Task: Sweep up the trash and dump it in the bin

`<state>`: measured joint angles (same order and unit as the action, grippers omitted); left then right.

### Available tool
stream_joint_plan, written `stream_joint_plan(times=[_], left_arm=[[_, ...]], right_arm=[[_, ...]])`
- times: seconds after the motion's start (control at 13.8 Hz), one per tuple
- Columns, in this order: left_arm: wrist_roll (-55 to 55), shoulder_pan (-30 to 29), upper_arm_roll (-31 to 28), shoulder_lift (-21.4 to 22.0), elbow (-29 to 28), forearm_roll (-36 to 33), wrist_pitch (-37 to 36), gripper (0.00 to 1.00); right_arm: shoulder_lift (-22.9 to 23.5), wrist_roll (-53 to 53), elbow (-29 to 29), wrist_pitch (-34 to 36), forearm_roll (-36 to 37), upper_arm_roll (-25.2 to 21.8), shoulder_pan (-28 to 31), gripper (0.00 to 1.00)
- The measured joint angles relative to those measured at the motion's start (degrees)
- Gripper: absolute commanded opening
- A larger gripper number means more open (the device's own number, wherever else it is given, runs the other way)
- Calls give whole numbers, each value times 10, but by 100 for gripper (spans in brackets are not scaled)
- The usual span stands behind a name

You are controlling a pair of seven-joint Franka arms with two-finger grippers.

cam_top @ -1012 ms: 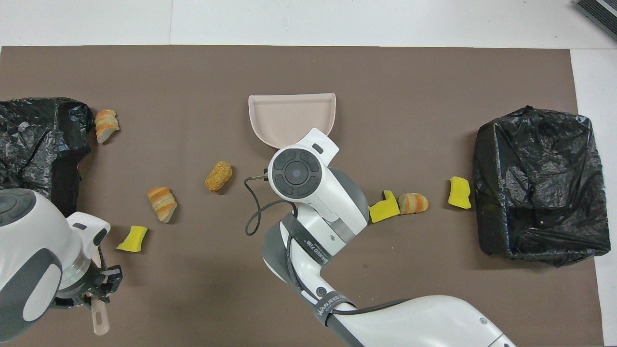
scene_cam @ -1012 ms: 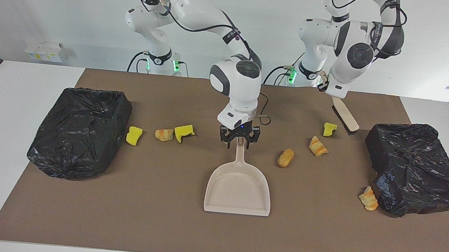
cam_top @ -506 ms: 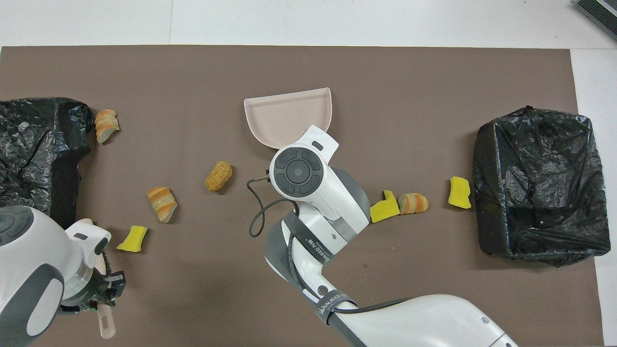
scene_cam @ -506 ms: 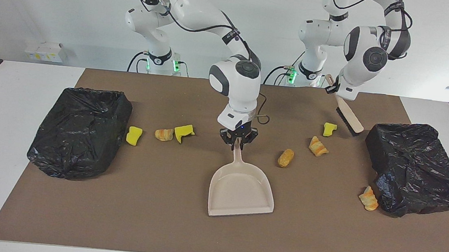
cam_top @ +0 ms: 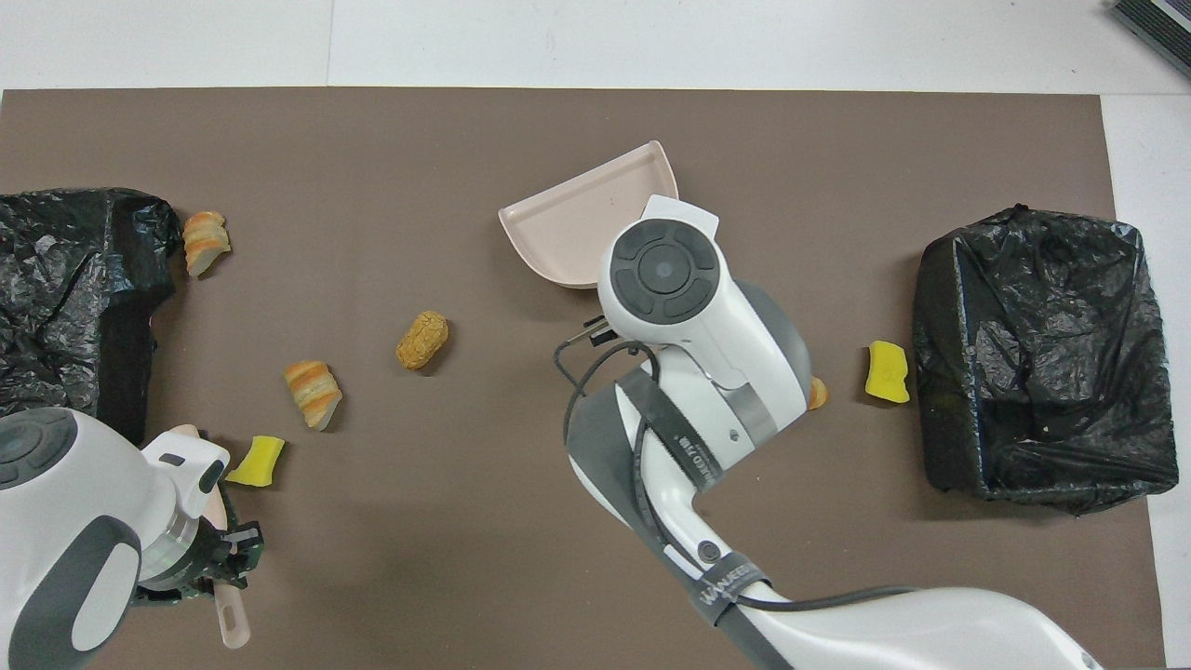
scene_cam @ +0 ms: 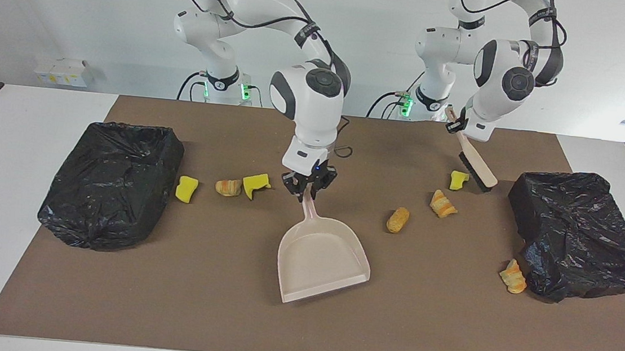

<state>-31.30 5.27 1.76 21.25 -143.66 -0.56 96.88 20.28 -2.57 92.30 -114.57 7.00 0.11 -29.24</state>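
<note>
A: What is being held at this moment?

B: The dustpan (scene_cam: 320, 252) is being gripped by its handle in the clenched right claw (scene_cam: 308, 186), over the middle of the surface (scene_cam: 210, 313), its mouth facing away from the arms. The brush (scene_cam: 475, 161) is being grasped by its handle in the clenched left claw (scene_cam: 455, 122), bristles down beside a yellow sponge piece (scene_cam: 458, 180).

A: And where is the trash being left?

B: Seven pieces are lying on the brown mat (scene_cam: 435, 322). Near that sponge piece, a striped pastry (scene_cam: 443, 204) and a tan roll (scene_cam: 397, 219) are lying toward the dustpan, and a second striped pastry (scene_cam: 513, 276) is touching the bin (scene_cam: 578, 238) at the left arm's end. A sponge chunk (scene_cam: 255, 184), an orange pastry (scene_cam: 228, 187) and another sponge (scene_cam: 186, 189) are lying in a row toward the bin (scene_cam: 111, 180) at the right arm's end.

A: How is the step probably best being done?

B: The pan's lip is likely best being set flat on the mat, just beside the tan roll, mouth facing the brush. Pieces are then being drawn in by low, slow strokes, since light sponge may be flicked past the lip.
</note>
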Motion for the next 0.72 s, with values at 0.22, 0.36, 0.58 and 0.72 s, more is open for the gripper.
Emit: stream_joint_plan(times=[0.22, 0.36, 0.58, 0.72], left_arm=[[-60, 48, 2, -8, -6, 21, 51, 0], [-113, 97, 4, -21, -7, 33, 93, 0], [-134, 127, 7, -44, 6, 60, 129, 0], [-134, 140, 7, -62, 34, 65, 131, 0]], right_arm=[[-19, 221, 1, 66, 0, 0, 21, 0], [-24, 310, 5, 103, 0, 1, 19, 0], [-29, 463, 25, 108, 0, 1, 22, 0], [-39, 540, 55, 71, 0, 0, 31, 0]])
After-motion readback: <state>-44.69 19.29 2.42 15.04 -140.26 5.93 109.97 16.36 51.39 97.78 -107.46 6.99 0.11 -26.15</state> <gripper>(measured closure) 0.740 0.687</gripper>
